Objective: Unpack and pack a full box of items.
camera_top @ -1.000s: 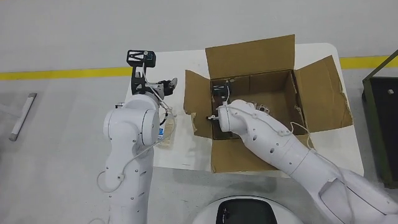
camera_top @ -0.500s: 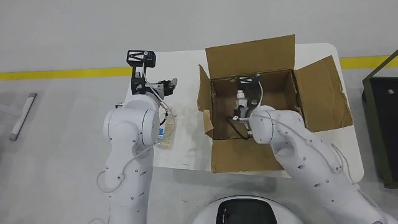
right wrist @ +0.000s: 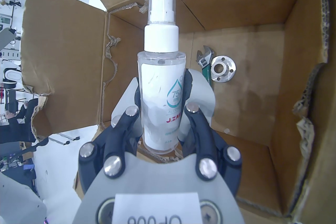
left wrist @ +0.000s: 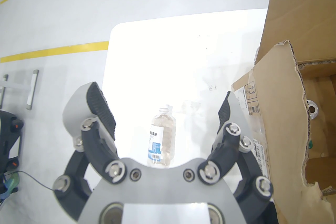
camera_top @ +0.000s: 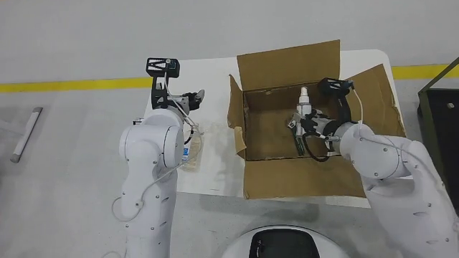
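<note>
An open cardboard box [camera_top: 287, 66] stands on the white table [camera_top: 215, 175]. My right gripper [right wrist: 161, 83] is shut on a clear spray bottle [right wrist: 160, 72] with a white pump and clear cap. It holds the bottle above the box's inside, toward the box's right wall. From above, the spray bottle [camera_top: 304, 104] points toward the far wall, ahead of the right gripper [camera_top: 301, 120]. My left gripper [left wrist: 160, 95] hangs open over the table, left of the box. A small clear bottle [left wrist: 161, 137] with a blue-and-white label is on the table below it.
A green-handled adjustable wrench [right wrist: 204, 59] and a round metal flange [right wrist: 223, 68] lie on the box floor. The box's flaps stand out on all sides, and its torn left flap [left wrist: 286, 104] is upright near my left gripper. A dark cart [camera_top: 439, 143] stands right of the table.
My right arm swung from the box's left side to its right, with the spray bottle now raised in its gripper. The box's left flap tipped upright. The left arm stayed still.
</note>
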`<state>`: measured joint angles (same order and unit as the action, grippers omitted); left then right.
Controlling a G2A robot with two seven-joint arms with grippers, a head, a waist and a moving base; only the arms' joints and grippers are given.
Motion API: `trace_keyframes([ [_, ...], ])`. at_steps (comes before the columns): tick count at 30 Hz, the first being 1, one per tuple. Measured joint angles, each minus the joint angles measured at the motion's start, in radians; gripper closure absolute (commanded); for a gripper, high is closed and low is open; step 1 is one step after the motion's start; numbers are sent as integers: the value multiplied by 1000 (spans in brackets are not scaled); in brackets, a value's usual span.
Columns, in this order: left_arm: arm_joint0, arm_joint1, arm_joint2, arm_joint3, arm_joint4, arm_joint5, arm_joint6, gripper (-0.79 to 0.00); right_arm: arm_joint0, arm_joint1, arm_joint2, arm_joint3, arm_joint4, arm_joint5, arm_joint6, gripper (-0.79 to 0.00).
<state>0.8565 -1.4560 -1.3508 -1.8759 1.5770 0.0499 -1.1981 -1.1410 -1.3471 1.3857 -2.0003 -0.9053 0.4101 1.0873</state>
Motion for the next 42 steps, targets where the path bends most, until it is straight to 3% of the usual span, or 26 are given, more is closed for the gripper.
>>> trace_keyframes([
  [8,0,0,0,0,0,0,0,-785,-16,-1,4,-9,38,-23,-41,0],
  [11,0,0,0,0,0,0,0,-785,-44,6,60,-78,39,-33,-74,0],
  [15,0,0,0,0,0,0,0,-785,-120,21,222,-234,51,-66,-70,0],
  [19,0,0,0,0,0,0,0,-785,-223,36,488,-343,91,-94,-37,0],
  [25,0,0,0,0,0,0,0,-785,-374,49,808,-340,116,-188,36,0],
  [28,0,0,0,0,0,0,0,-785,-471,49,890,-326,93,-224,52,0],
  [33,0,0,0,0,0,0,0,-785,-592,47,853,-309,-4,-264,47,0],
  [42,0,0,0,0,0,0,0,-785,-657,49,596,-263,-247,-282,42,0],
])
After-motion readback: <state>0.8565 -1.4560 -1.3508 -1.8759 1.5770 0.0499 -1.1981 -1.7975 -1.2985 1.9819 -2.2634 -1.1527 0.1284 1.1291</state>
